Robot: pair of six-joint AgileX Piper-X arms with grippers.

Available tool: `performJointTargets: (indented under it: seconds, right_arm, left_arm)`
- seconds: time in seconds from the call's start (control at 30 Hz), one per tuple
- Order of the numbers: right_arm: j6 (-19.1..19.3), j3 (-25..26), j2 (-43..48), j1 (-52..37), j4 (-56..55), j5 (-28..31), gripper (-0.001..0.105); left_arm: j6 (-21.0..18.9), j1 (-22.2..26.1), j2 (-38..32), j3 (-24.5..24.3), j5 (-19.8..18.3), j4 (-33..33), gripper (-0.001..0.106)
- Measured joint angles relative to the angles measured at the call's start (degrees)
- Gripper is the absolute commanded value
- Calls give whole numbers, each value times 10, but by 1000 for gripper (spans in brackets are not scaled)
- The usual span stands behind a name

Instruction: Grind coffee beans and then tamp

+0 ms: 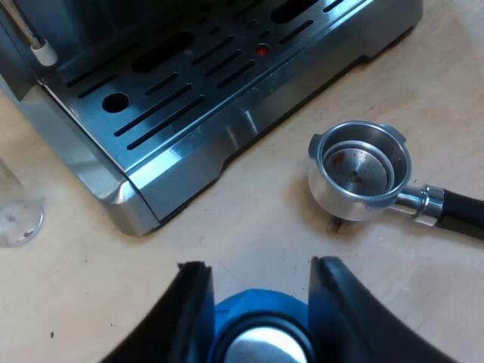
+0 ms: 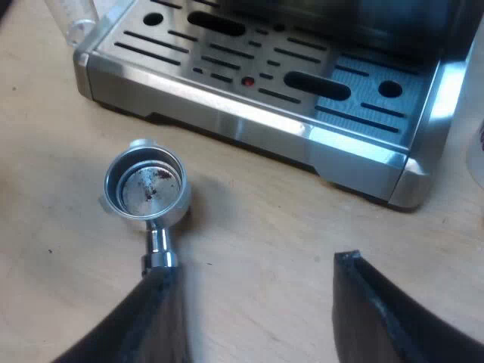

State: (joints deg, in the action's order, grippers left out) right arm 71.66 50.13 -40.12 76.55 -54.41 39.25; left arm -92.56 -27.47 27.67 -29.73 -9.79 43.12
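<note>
Lying loose on the worktop (image 1: 249, 227), just before the espresso machine (image 1: 189, 151) front: metal holder (image 2: 145, 185), basket up and nearly bare, handle (image 1: 461, 212) running away from the machine toward the right tool (image 2: 255, 265). Spread wide there, one finger at the handle, so judged nearer. Left tool (image 1: 259, 266) clamped around blue tamper (image 1: 261, 333), apart from the holder.

My left wrist camera looks steeply down, close over the table (image 1: 257, 249), toward the espresso machine (image 1: 198, 155). My right one does likewise from another angle. Both share the drip tray (image 1: 227, 45) and the metal holder (image 1: 361, 170).
</note>
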Motion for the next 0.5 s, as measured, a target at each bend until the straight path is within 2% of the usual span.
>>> performJointTargets:
  seconds: [0.4,0.5]
  right_arm:
    - [3,0,0,0,3,-18,47]
    - [11,0,0,0,3,-21,47]
  left_arm:
    - [12,0,3,-3,-9,8,1]
    - [45,0,22,-23,-9,29,1]
